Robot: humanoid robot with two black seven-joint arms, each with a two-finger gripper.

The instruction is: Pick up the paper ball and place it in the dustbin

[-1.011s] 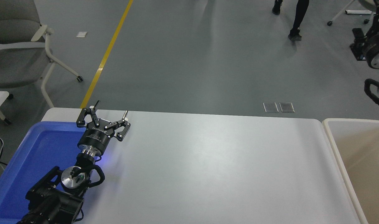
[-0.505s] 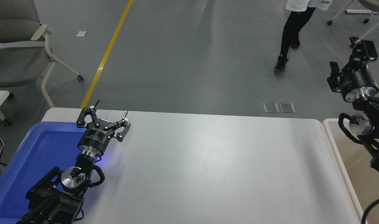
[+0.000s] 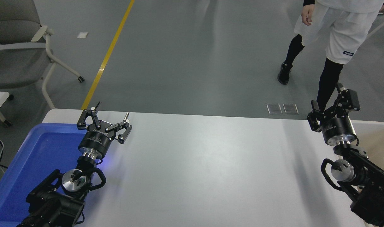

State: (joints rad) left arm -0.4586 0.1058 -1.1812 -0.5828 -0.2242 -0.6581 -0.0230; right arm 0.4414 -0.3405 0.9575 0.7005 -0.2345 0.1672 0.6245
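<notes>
White tabletop (image 3: 204, 170) fills the near part of the scene, its bare surface running from the left arm across to the right arm. At the near left the left arm comes in over a blue tray (image 3: 37, 157) that lies on the tabletop's left end; its left claw (image 3: 104, 119) sits at the tray's far right corner, fingers spread wide and gripping nothing. At the near right the right arm rises from the corner and reaches away from the camera. Its right claw (image 3: 333, 105) hangs above the tabletop's far right corner, fingers parted, with nothing between them. Just right of that arm, a slice of the cream dustbin (image 3: 376, 140) shows beside the tabletop's right edge, mostly hidden behind the arm; what lies inside it cannot be seen. No paper ball shows on the tabletop, in the tray or in either claw.

Beyond the tabletop's far edge lies grey floor (image 3: 195, 63). Two small metal plates (image 3: 282, 108) are set in it near the far right corner. A yellow line (image 3: 108, 55) runs away on the left, and a grey chair (image 3: 18, 53) on castors stands left of it. At the far right a person (image 3: 333, 37) in white shorts and dark leggings stands on the floor, close to the tabletop.
</notes>
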